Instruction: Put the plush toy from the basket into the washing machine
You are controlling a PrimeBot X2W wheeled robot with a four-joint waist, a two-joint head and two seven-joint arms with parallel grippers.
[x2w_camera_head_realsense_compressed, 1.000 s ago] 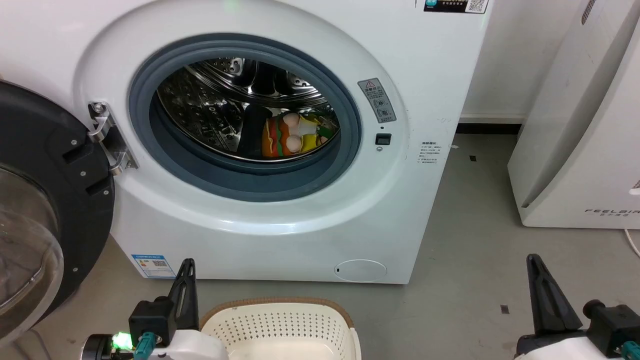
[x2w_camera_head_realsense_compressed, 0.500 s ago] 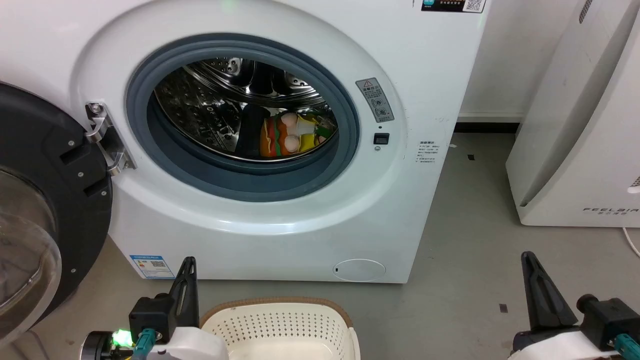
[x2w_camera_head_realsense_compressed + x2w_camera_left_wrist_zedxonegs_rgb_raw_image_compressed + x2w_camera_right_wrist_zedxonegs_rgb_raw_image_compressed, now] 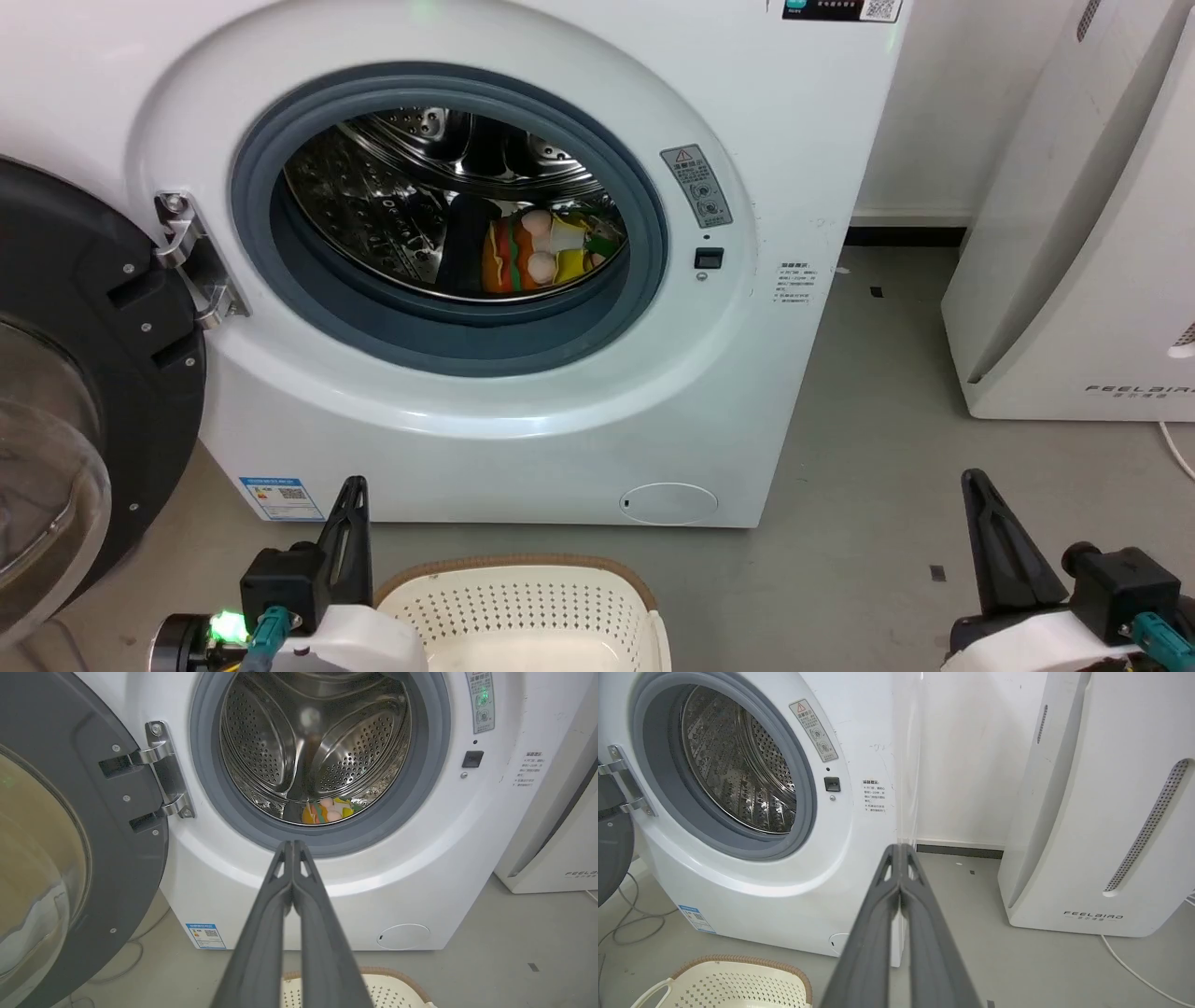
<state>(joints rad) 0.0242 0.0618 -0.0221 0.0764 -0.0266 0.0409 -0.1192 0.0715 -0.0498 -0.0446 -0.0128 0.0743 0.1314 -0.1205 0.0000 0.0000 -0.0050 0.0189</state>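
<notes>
Plush toy (image 3: 537, 250) sits low in washing machine (image 3: 523, 448) drum (image 3: 373, 205); basket (image 3: 523, 565) near, w/o it. Left gripper (image 3: 292, 847) & right gripper (image 3: 900, 848) pinched together, empty. Risk: door (image 3: 140, 308) open at left, bump could roll toy out.

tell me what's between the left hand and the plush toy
In the left wrist view, the washing machine's grey rubber ring lies between left hand and plush toy.

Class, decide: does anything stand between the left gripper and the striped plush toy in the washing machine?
Nothing visible does. The black-framed glass door hangs open, the grey rubber-ringed porthole is unobstructed, and the striped plush toy lies in the shiny steel drum beyond the shut left gripper.
</notes>
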